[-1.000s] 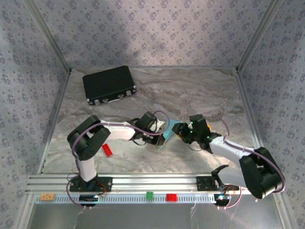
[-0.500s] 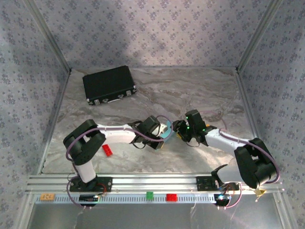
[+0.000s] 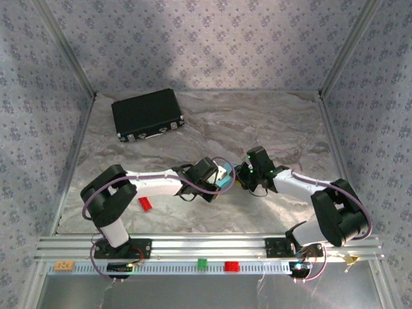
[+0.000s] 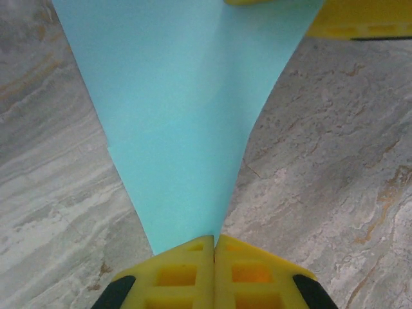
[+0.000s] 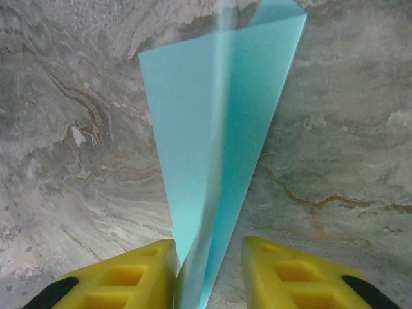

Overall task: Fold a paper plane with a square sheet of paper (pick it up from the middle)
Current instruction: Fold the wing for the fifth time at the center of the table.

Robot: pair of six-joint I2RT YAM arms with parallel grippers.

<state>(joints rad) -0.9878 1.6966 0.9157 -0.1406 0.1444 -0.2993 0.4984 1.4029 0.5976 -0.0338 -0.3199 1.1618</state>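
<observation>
The square sheet of paper is folded into a slim, pointed light-blue paper plane (image 3: 225, 183) with a centre crease, held above the table's middle. My left gripper (image 3: 217, 181) is shut on its narrow end (image 4: 180, 116); the yellow jaws (image 4: 214, 239) meet with the paper pinched between them. My right gripper (image 3: 240, 174) faces it from the right, its yellow fingers (image 4: 360, 19) at the paper's far end. In the right wrist view the folded paper (image 5: 219, 129) runs into the gap of the right gripper (image 5: 209, 248). It lies against the left finger, clear of the right one.
A black case (image 3: 147, 114) lies at the back left. A small red brick (image 3: 145, 203) sits under the left arm. On the front rail lie a green brick (image 3: 202, 262), a red brick (image 3: 231, 266) and an orange piece (image 3: 63, 264). Patterned walls enclose the marbled table (image 3: 270, 122).
My right gripper has barely moved, staying at the paper, and its jaws have narrowed around it. My left gripper has kept its hold and hardly shifted.
</observation>
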